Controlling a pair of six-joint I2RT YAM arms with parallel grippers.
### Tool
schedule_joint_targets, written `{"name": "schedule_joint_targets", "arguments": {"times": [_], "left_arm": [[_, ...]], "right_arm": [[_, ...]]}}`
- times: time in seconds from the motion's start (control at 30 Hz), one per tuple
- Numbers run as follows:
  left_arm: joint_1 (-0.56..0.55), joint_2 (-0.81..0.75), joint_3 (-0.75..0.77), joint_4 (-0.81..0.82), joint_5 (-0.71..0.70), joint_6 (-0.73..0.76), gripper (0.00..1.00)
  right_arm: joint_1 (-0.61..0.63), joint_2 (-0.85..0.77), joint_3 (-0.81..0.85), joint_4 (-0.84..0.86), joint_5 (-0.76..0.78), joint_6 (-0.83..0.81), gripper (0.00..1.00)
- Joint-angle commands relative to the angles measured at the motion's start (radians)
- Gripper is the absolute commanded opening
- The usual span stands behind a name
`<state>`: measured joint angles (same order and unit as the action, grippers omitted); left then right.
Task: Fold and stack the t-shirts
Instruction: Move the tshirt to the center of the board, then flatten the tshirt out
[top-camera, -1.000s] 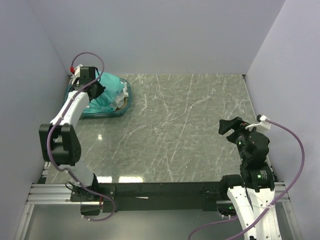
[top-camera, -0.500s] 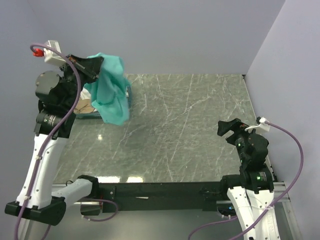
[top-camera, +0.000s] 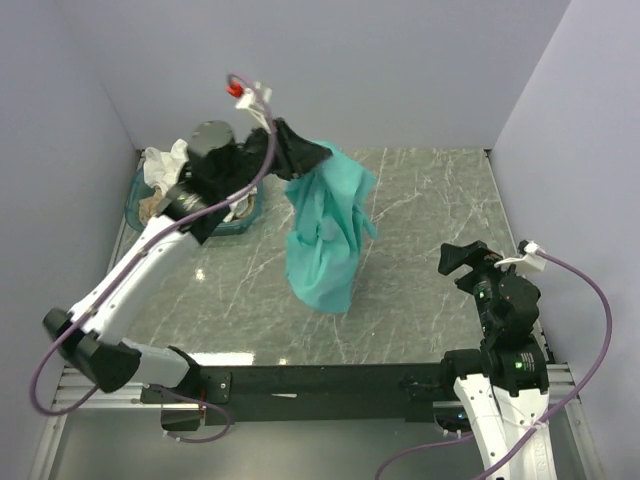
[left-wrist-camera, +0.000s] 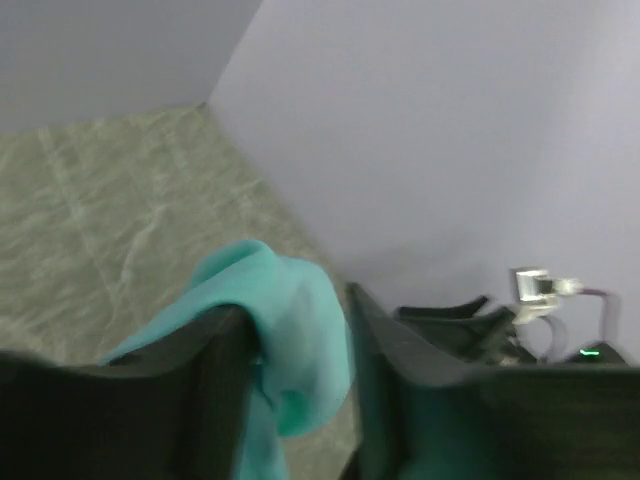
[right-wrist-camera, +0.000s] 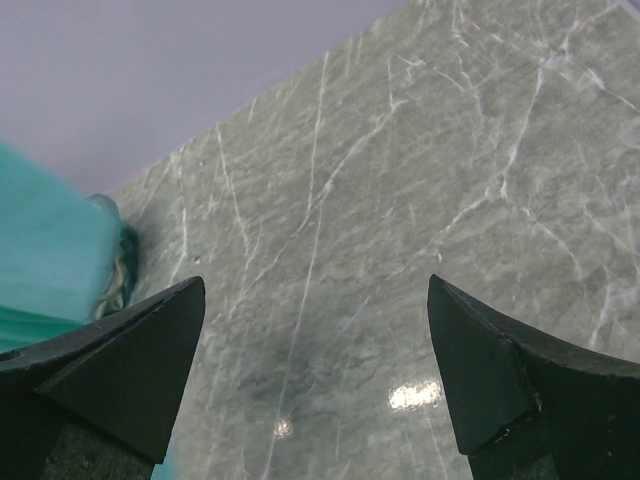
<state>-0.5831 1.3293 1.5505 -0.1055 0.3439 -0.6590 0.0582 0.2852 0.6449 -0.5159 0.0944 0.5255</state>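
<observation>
The teal t-shirt (top-camera: 325, 240) hangs bunched over the middle of the desk (top-camera: 430, 200). Its top is between the fingers of the left end effector (top-camera: 300, 150), which is partly open and opening. Half a second ago it dangled above the basket (top-camera: 243, 222) at 10 o'clock; it has since swung rightward. The right end effector (right-wrist-camera: 318, 375), at 4 o'clock, is unmoved, spread apart and grasping nothing. The left arm covers most of the basket, with white cloth (top-camera: 163, 163) peeking out. Whether the shirt's hem touches the desk cannot be told, and the left wrist view is blurred.
</observation>
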Motion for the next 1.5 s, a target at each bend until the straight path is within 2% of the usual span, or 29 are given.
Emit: {"name": "schedule_joint_targets", "arguments": {"times": [0.0, 0.03, 0.07, 0.13, 0.2, 0.33, 0.43, 0.53, 0.63, 0.67, 0.77, 0.97, 1.0, 1.2, 1.4, 1.47], "left_arm": [[-0.003, 0.092, -0.042, -0.042, -0.103, 0.024, 0.48], [-0.003, 0.120, -0.047, -0.065, -0.123, 0.024, 0.94], [-0.003, 0.151, -0.040, -0.135, -0.144, 0.033, 0.99], [-0.003, 0.211, -0.033, -0.207, -0.203, 0.030, 0.99], [-0.003, 0.197, -0.082, -0.220, -0.250, 0.016, 1.00], [-0.003, 0.065, -0.352, -0.131, -0.313, -0.030, 0.99], [-0.006, -0.031, -0.517, -0.094, -0.295, -0.077, 0.99], [-0.053, -0.091, -0.651, -0.045, -0.276, -0.125, 0.99], [-0.171, -0.098, -0.690, -0.020, -0.310, -0.146, 1.00], [-0.248, -0.075, -0.691, -0.001, -0.328, -0.149, 1.00], [-0.378, 0.031, -0.650, 0.023, -0.341, -0.131, 0.99], [-0.563, 0.339, -0.391, -0.133, -0.407, -0.067, 0.98], [-0.575, 0.370, -0.338, -0.155, -0.452, -0.068, 0.98], [-0.584, 0.530, -0.227, -0.253, -0.491, -0.093, 0.90], [-0.587, 0.602, -0.216, -0.284, -0.517, -0.113, 0.85], [-0.589, 0.636, -0.205, -0.309, -0.533, -0.120, 0.81]], "right_arm": [[-0.004, 0.018, 0.013, -0.016, 0.027, -0.010, 0.98], [-0.004, 0.026, 0.013, -0.025, 0.022, -0.009, 0.98], [-0.006, 0.035, 0.015, -0.032, 0.018, -0.010, 0.98], [-0.004, 0.055, 0.016, -0.044, -0.008, -0.013, 0.98], [-0.006, 0.071, 0.007, -0.044, -0.025, -0.013, 0.98], [-0.004, 0.101, -0.005, -0.026, -0.036, -0.012, 0.98], [-0.005, 0.132, -0.019, -0.009, -0.038, 0.002, 0.98], [-0.004, 0.167, -0.047, 0.022, -0.058, 0.021, 0.98], [-0.006, 0.222, -0.053, 0.036, -0.070, 0.034, 0.98], [-0.005, 0.236, -0.050, 0.034, -0.068, 0.036, 0.98], [-0.006, 0.276, -0.030, 0.013, -0.018, 0.048, 0.98], [-0.004, 0.249, -0.033, -0.027, 0.067, 0.036, 0.98], [-0.006, 0.230, -0.036, -0.030, 0.074, 0.041, 0.98], [-0.004, 0.169, -0.050, -0.015, 0.062, 0.041, 0.98], [-0.005, 0.157, -0.059, -0.007, 0.061, 0.044, 0.98], [-0.004, 0.161, -0.060, -0.003, 0.061, 0.045, 0.98]]}}
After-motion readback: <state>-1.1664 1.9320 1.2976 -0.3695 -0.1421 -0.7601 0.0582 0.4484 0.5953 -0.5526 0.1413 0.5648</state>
